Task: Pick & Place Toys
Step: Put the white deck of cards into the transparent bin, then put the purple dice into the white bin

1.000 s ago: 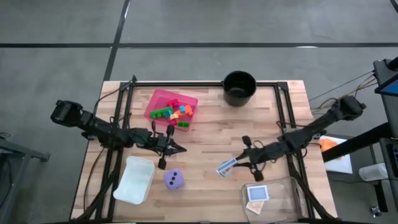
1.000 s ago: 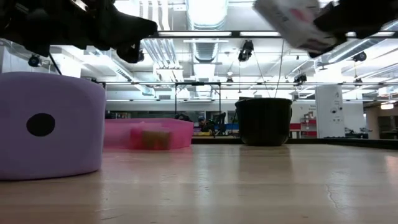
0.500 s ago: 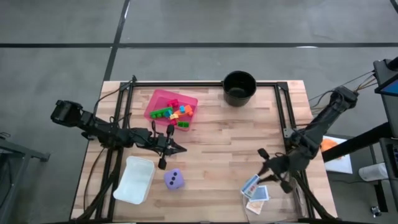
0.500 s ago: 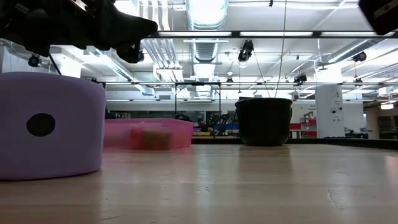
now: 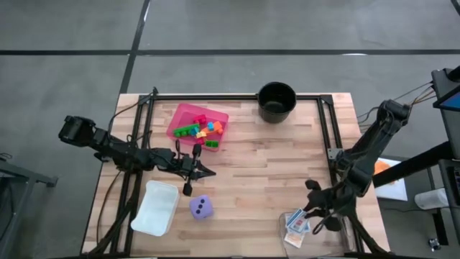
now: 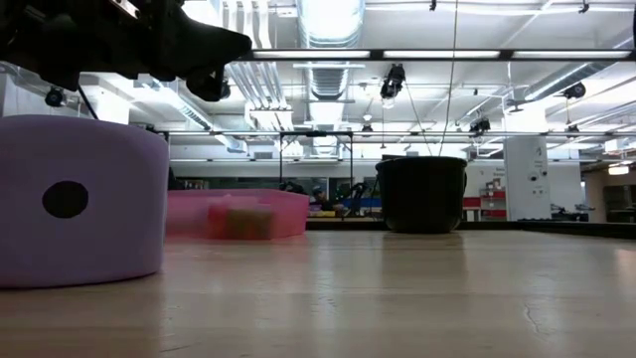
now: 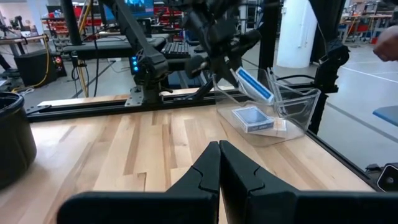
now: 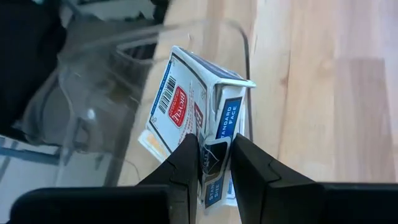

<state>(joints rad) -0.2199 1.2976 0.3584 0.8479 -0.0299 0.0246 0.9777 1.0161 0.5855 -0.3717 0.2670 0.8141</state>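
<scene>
Toys lie in several places on the wooden table (image 5: 244, 165). At the lower left of the high view sits a white container (image 5: 155, 207), and just right of it the purple die (image 5: 201, 208) with dark dots. Above them the left gripper (image 5: 208, 172) hangs over the wood, its fingers clenched on nothing. In the upper left, the pink tray (image 5: 181, 116) holds the small bricks (image 5: 201, 130). The black pot (image 5: 277, 101) stands at the top middle. At the lower right, the right gripper (image 5: 305, 216) grasps a blue and white card box (image 8: 199, 118) over the clear bin (image 5: 334, 241), where other cards (image 5: 295, 237) already lie.
</scene>
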